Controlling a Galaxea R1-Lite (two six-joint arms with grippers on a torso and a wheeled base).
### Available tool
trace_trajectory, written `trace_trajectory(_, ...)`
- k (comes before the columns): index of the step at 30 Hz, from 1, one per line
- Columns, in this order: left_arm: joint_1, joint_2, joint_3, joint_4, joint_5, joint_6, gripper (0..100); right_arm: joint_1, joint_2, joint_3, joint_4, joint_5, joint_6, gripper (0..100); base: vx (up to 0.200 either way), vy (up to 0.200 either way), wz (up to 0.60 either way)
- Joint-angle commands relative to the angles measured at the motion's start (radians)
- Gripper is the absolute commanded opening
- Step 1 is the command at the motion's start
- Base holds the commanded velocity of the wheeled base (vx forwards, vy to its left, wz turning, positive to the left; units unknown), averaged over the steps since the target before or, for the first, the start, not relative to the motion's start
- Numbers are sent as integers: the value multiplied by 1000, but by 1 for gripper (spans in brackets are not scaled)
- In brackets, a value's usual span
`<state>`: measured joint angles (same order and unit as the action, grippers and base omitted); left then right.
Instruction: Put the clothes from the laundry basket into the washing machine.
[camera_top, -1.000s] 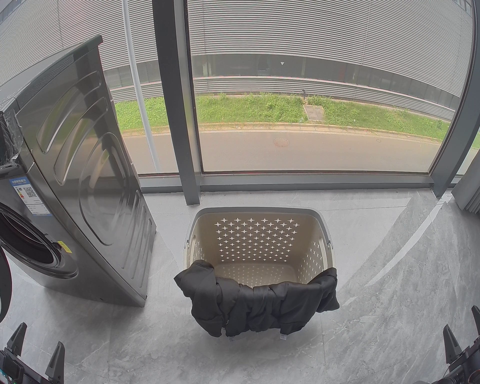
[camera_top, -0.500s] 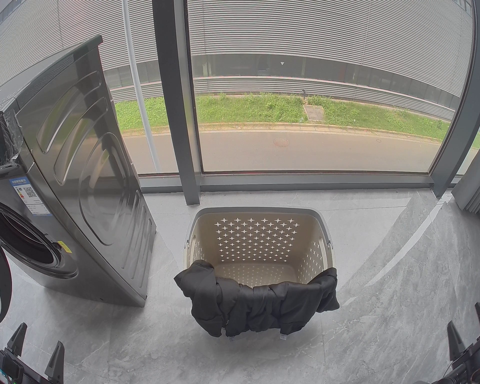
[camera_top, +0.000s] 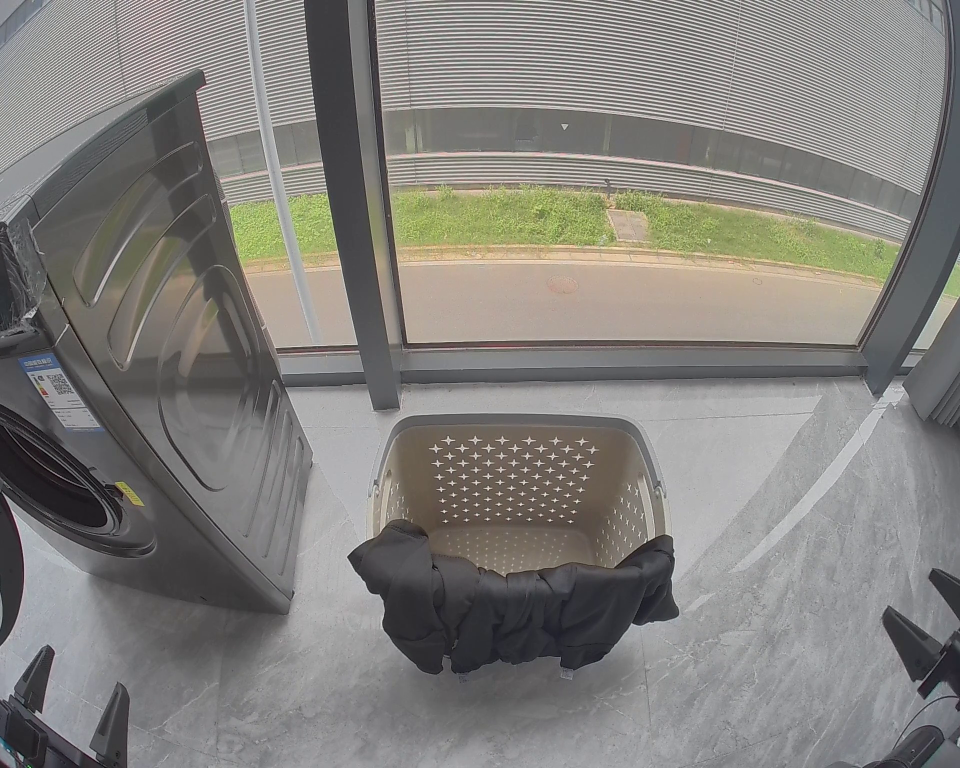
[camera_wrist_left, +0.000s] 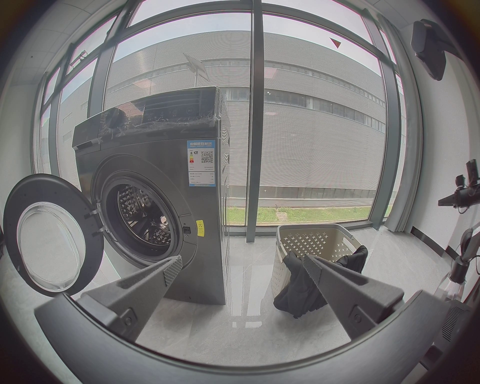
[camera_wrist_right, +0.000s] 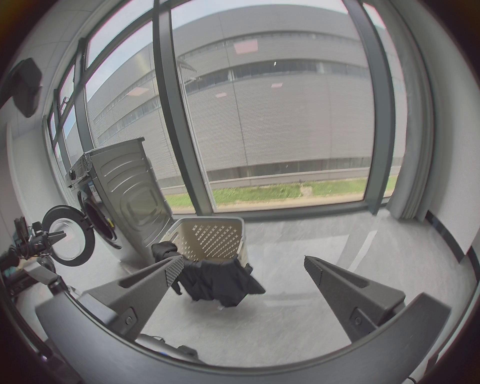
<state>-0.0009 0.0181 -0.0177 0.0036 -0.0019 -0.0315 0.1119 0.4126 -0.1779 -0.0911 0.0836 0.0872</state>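
A cream laundry basket (camera_top: 520, 432) stands on the floor by the window, with a black garment (camera_top: 510, 605) draped over its near rim. The same garment (camera_wrist_left: 300, 287) hangs over the basket (camera_wrist_left: 312, 240) in the left wrist view, and the garment (camera_wrist_right: 212, 275) and basket (camera_wrist_right: 207, 235) also show in the right wrist view. The grey washing machine (camera_top: 160, 330) stands at the left with its round door (camera_wrist_left: 47, 235) swung open and the drum (camera_wrist_left: 142, 217) exposed. My left gripper (camera_top: 72, 695) is open, low at the near left. My right gripper (camera_top: 935, 615) is open at the near right, both clear of the garment.
A tall window with a grey frame post (camera_top: 350, 200) runs behind the basket. The grey tiled floor (camera_top: 780, 500) lies bare right of the basket and between basket and machine. A curtain (camera_wrist_right: 415, 150) hangs at the right wall.
My right gripper has risen and swung slightly toward the basket at the near right. The left gripper, basket and garment have stayed still.
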Motion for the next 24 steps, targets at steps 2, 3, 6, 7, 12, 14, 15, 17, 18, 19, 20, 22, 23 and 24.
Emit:
trace_trajectory(2, -1, -15, 16, -1, -1, -1, 100, 181, 1000, 28, -430, 96, 98, 100, 0, 0, 0)
trace_trajectory(3, -1, -15, 16, -1, -1, -2, 100, 201, 1131, 52, -579, 93, 92, 100, 0, 0, 0)
trace_trajectory(6, -1, -15, 18, -1, -1, -4, 100, 229, 1206, 64, -679, 90, 100, 100, 0, 0, 0)
trace_trajectory(7, -1, -15, 16, -1, -1, -4, 100, 229, 1213, 61, -693, 90, 100, 100, 0, 0, 0)
trace_trajectory(12, -1, -15, 16, -1, -1, 1, 100, 235, 1278, -3, -697, 90, 101, 100, 0, 0, 0)
trace_trajectory(14, -1, -15, 16, -1, -1, 1, 100, 239, 1312, -22, -704, 88, 111, 100, 0, 0, 0)
trace_trajectory(15, -1, -15, 16, -1, -1, 1, 100, 244, 1325, -31, -705, 88, 115, 100, 0, 0, 0)
trace_trajectory(17, -1, -15, 16, -1, -1, 1, 100, 255, 1361, -60, -707, 87, 132, 100, 0, 0, 0)
trace_trajectory(18, -1, -15, 16, -1, -1, 1, 100, 258, 1379, -77, -707, 87, 140, 100, 0, 0, 0)
trace_trajectory(19, -1, -15, 16, -1, -1, 1, 100, 258, 1394, -91, -705, 85, 146, 100, 0, 0, 0)
trace_trajectory(20, -1, -15, 16, -1, -1, 1, 100, 259, 1405, -104, -707, 85, 154, 100, 0, 0, 0)
trace_trajectory(22, -1, -15, 16, -1, -1, 1, 100, 261, 1419, -121, -705, 85, 158, 100, 0, 0, 0)
trace_trajectory(23, -1, -15, 16, -1, -1, 1, 100, 264, 1447, -143, -705, 85, 161, 100, 0, 0, 0)
trace_trajectory(24, -1, -15, 16, -1, -1, 1, 100, 267, 1460, -150, -707, 84, 161, 100, 0, 0, 0)
